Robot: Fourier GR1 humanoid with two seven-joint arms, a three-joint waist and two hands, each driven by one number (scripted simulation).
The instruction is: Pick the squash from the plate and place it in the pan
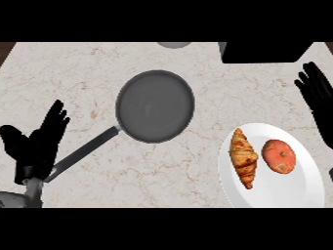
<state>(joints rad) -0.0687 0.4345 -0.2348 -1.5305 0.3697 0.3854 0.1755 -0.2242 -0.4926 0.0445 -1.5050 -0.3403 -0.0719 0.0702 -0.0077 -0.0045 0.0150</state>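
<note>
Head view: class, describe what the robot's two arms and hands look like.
Each hand is black, with slim fingers and a thumb: the left hand, the right hand. Grey forearm sections show beneath them at the lower edge. No cables or markings are visible.

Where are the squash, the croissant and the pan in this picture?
squash (279,156): head view, middle of its orange top.
croissant (244,157): head view, middle of its ridged body.
pan (155,106): head view, centre of its dark inside.

No text, label, brand, number or sign can be read.
</note>
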